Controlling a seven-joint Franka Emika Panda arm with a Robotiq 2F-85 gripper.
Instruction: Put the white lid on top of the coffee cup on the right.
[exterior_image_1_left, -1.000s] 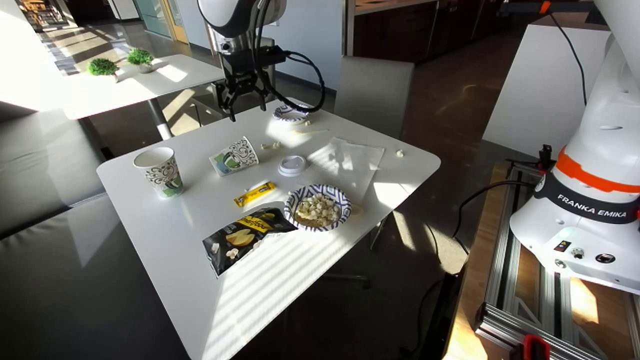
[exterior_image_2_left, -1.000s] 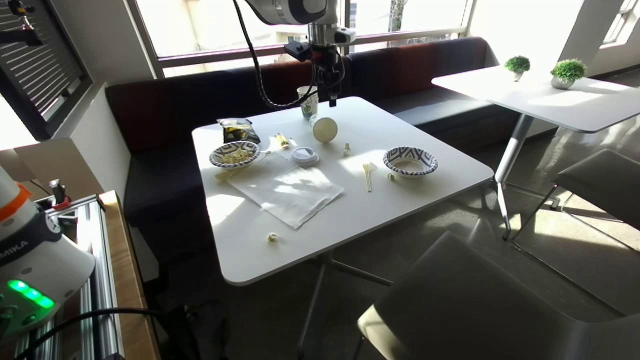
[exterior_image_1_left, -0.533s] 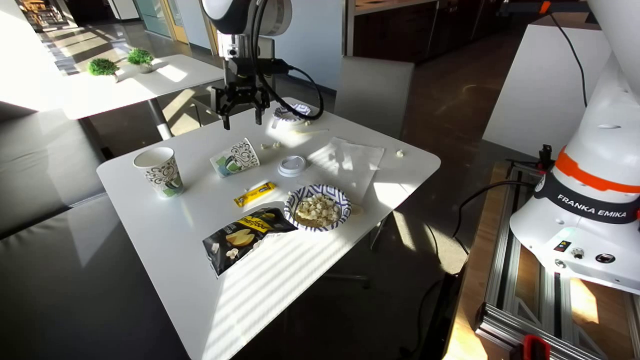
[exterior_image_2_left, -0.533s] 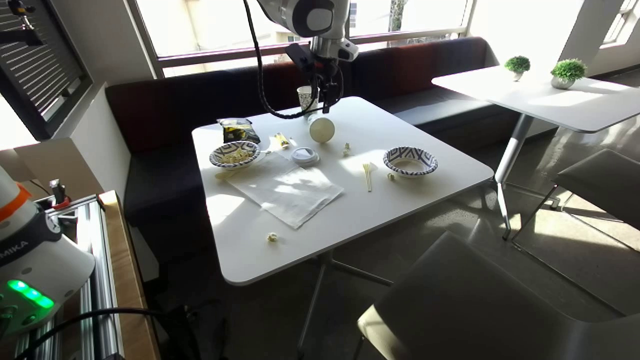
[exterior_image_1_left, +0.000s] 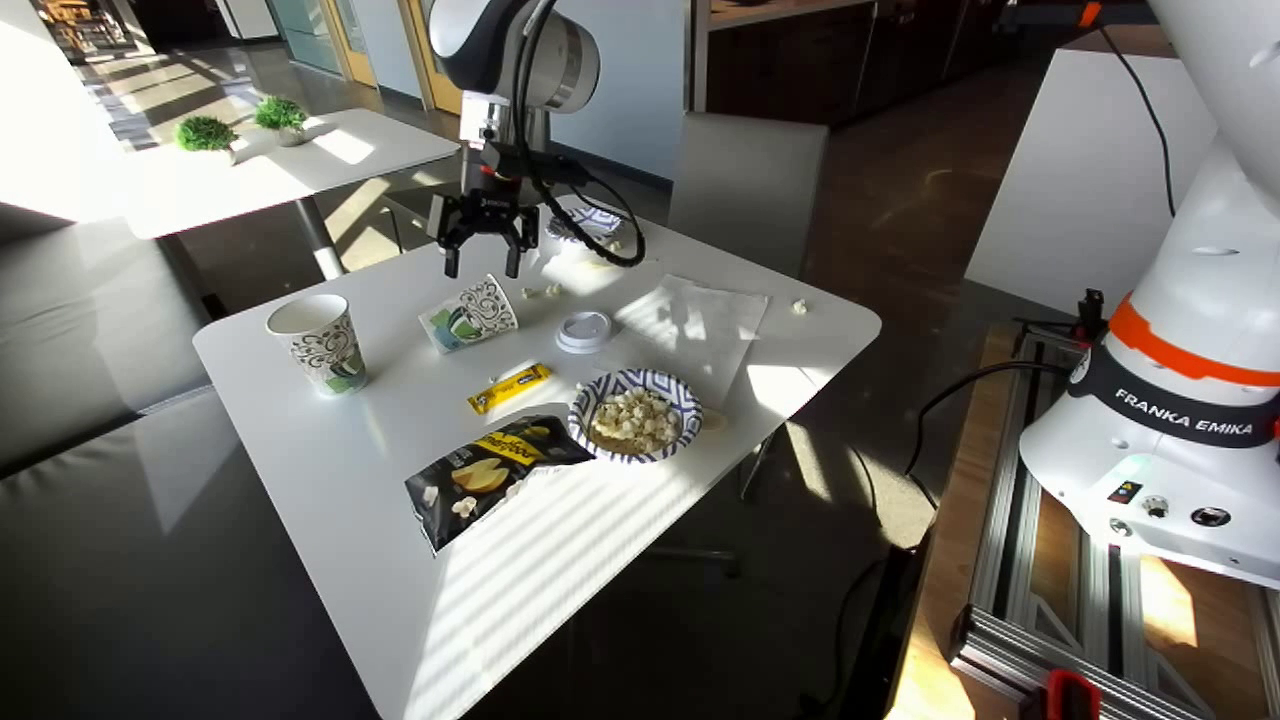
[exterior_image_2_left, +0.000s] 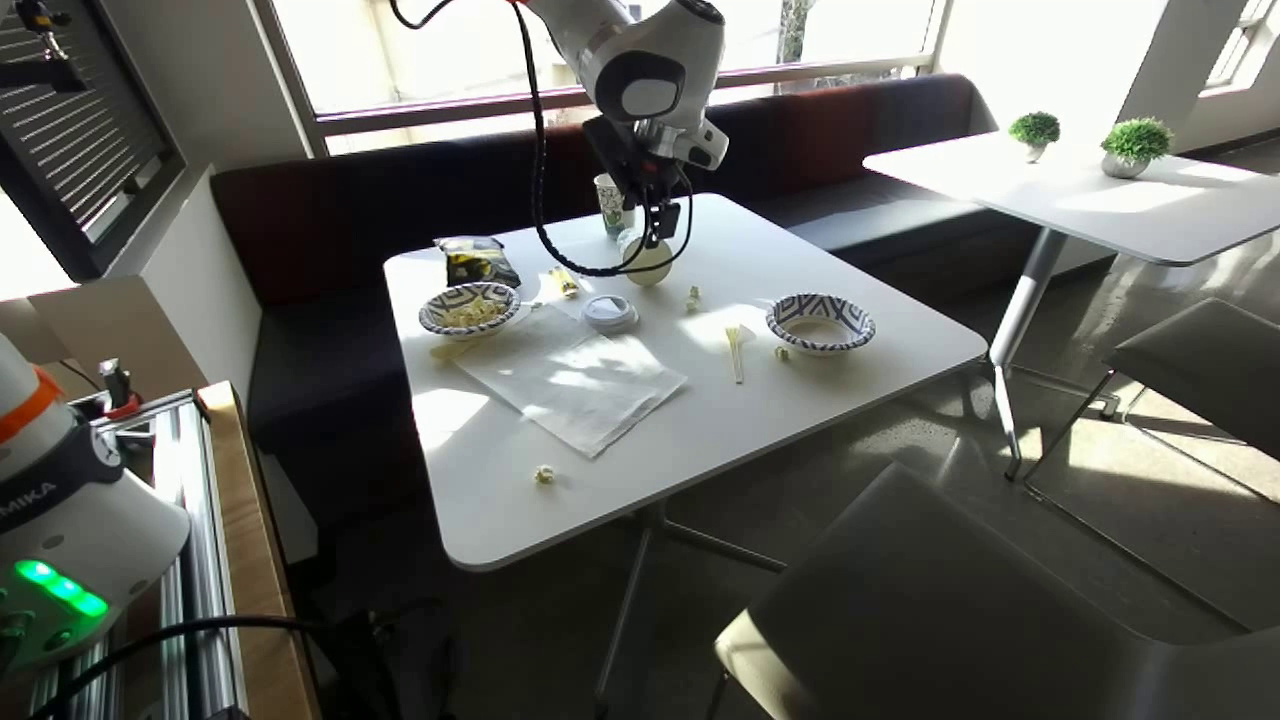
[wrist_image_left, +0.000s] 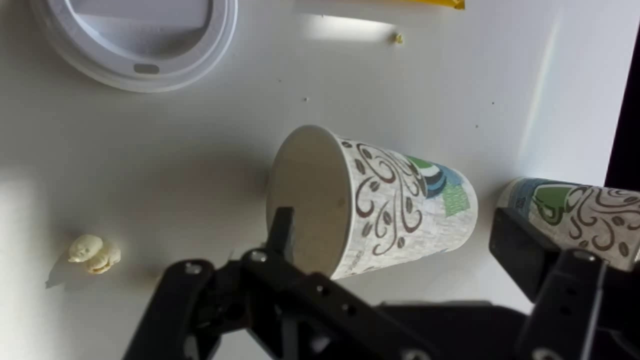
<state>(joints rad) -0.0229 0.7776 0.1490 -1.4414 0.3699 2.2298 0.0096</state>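
Observation:
The white lid (exterior_image_1_left: 584, 331) lies flat on the table; it also shows in an exterior view (exterior_image_2_left: 608, 312) and in the wrist view (wrist_image_left: 145, 45). A patterned coffee cup (exterior_image_1_left: 472, 317) lies on its side beside it, also in the wrist view (wrist_image_left: 390, 200), its open mouth showing. A matching coffee cup (exterior_image_1_left: 325, 345) stands upright near the table's corner and shows partly in the wrist view (wrist_image_left: 590, 210). My gripper (exterior_image_1_left: 482, 266) is open and empty, above and behind the lying cup. In the wrist view (wrist_image_left: 392, 220) one finger overlaps the lying cup's mouth, the other the standing cup.
A patterned bowl of popcorn (exterior_image_1_left: 640, 420), a black snack bag (exterior_image_1_left: 490, 475) and a yellow packet (exterior_image_1_left: 510, 388) lie near the lid. A napkin (exterior_image_2_left: 585, 380), a fork (exterior_image_2_left: 735, 355), a second bowl (exterior_image_2_left: 820, 325) and loose popcorn (exterior_image_2_left: 543, 474) are on the table.
My gripper has come down closer to the lying cup and turned a little, and the arm leans more. The cups, the lid and the bowls have stayed in place.

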